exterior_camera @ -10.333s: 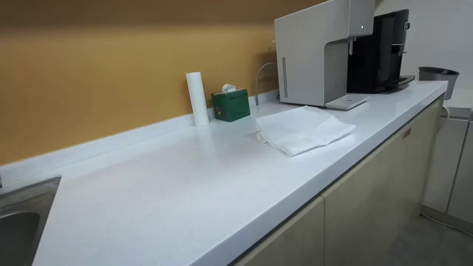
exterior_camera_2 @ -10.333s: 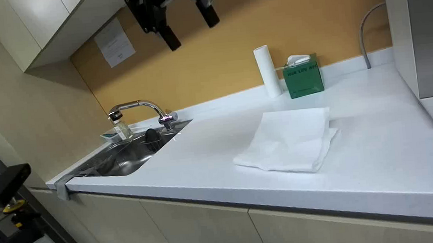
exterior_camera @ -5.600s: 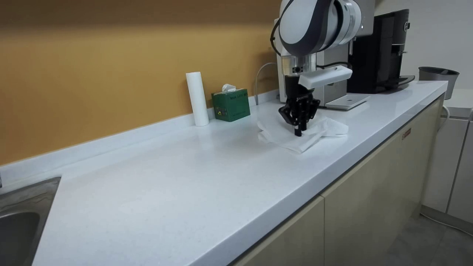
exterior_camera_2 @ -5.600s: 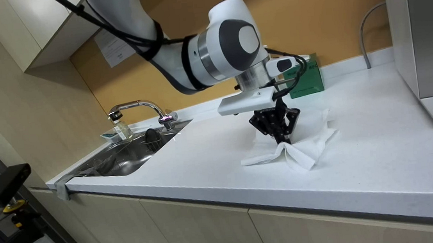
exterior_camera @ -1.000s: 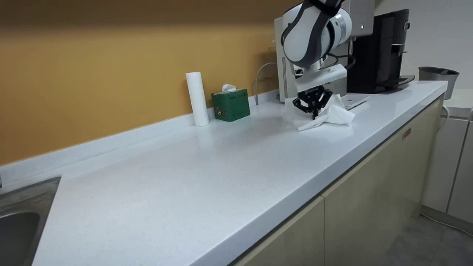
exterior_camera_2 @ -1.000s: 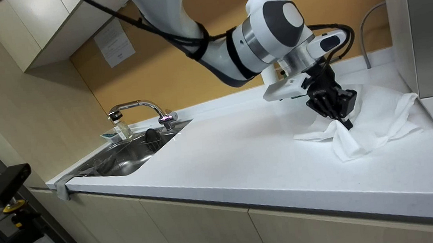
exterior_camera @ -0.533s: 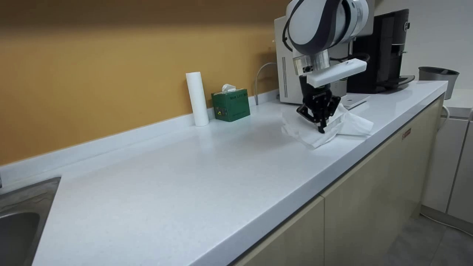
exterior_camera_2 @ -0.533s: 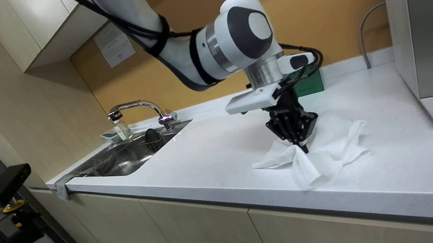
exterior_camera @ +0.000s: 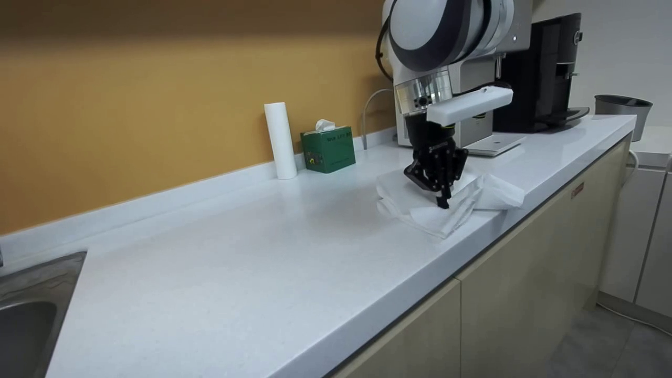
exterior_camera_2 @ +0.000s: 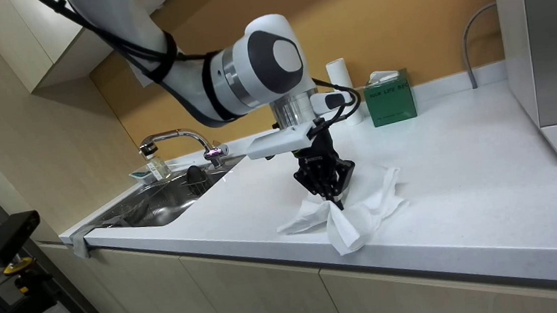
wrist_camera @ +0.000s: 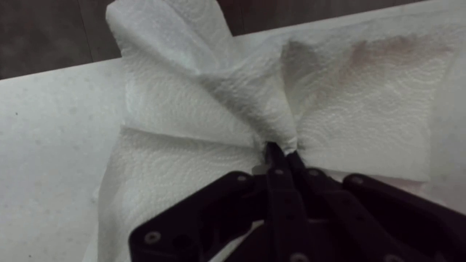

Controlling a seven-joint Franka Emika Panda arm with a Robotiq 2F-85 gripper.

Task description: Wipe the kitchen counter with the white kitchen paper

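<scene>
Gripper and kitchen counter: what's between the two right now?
The white kitchen paper. The wrist view shows the gripper pinching a fold of it; both exterior views show it rumpled on the kitchen counter under the gripper.

Worktop point(exterior_camera: 252, 273) is glossy white. White kitchen paper point(wrist_camera: 367, 120) lies rumpled on it, bunched at the fingers point(wrist_camera: 275, 156) and spread around them, one flap past the worktop's front edge. White roll point(exterior_camera: 281, 140) stands behind the fingers, well apart, green box point(exterior_camera: 328, 150) just beside it. Grey machine point(exterior_camera_2: 554, 56) is well right of the fingers in an exterior view; black machine point(exterior_camera: 531, 79) sits beyond it, farther off.
</scene>
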